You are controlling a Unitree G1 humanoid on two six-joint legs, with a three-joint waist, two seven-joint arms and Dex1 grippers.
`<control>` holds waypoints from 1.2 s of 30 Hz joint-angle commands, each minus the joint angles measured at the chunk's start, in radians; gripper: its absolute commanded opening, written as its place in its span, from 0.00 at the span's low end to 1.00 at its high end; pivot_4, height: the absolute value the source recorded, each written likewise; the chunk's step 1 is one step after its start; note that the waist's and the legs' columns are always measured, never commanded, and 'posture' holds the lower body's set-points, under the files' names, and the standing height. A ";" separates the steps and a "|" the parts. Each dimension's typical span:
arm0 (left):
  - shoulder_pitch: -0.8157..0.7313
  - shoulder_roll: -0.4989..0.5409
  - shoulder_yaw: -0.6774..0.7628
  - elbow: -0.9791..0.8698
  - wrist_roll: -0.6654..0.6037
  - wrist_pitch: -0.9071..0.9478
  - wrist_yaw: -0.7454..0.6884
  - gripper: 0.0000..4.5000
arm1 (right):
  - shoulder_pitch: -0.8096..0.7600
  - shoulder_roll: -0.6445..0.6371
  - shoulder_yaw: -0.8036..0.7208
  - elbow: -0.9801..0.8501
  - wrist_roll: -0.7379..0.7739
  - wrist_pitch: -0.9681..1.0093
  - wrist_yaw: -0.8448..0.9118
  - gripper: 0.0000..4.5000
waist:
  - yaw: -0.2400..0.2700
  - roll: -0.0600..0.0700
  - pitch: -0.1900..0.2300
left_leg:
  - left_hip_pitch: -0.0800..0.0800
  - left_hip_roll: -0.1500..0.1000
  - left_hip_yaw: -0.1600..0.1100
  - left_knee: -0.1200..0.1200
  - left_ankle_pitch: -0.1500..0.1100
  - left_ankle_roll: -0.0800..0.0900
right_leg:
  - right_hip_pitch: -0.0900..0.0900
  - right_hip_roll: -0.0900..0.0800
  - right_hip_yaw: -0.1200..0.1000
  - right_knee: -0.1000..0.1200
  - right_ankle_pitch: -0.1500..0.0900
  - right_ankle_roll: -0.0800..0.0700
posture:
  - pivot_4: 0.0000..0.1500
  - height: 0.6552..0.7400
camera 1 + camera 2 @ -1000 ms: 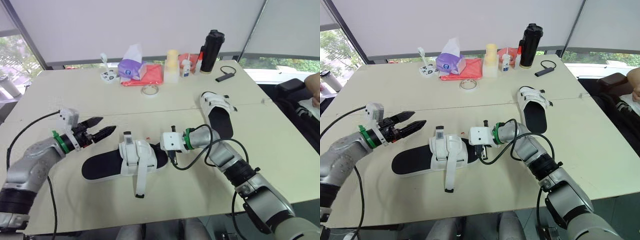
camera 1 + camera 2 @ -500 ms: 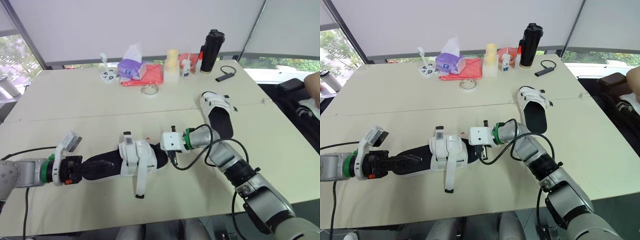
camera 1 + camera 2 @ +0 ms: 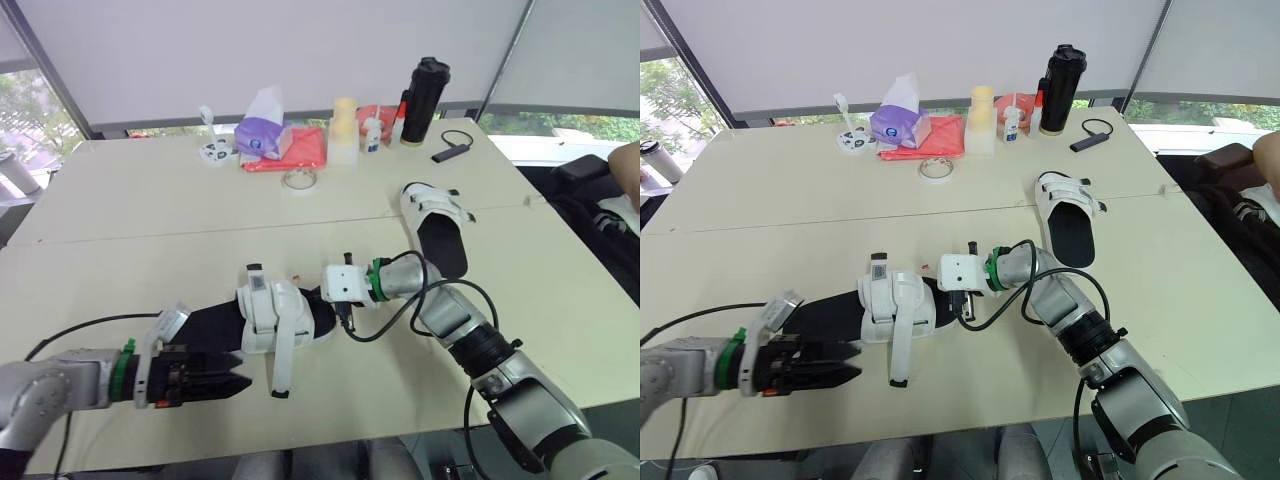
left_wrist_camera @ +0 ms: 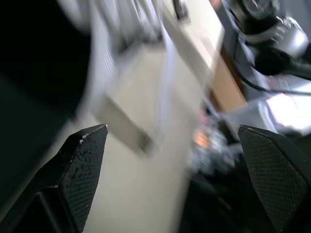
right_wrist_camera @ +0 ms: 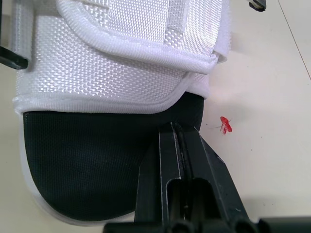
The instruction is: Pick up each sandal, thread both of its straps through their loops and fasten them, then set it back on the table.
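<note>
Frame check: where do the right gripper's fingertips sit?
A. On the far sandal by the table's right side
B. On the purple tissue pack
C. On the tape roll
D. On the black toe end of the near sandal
D: the right wrist view shows the right gripper, fingers together, resting on the black insole at the toe end of the near sandal, just past its white straps.

The left wrist view smears the near sandal [image 4: 39,53] and its strap [image 4: 163,85] to a blur. The left gripper [image 3: 856,362] partly covers that sandal's heel, and the frame edge crops a person's arm [image 3: 626,166].
</note>
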 commanded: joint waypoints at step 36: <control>-0.082 -0.201 -0.161 -0.033 0.130 -0.063 0.064 0.01 | 0.038 -0.016 0.014 -0.028 -0.035 0.065 0.005 0.00 | 0.004 0.001 -0.001 | 0.001 -0.001 0.003 0.000 0.001 0.002 | 0.002 0.000 -0.001 -0.002 0.000 0.000 | 1.00 1.00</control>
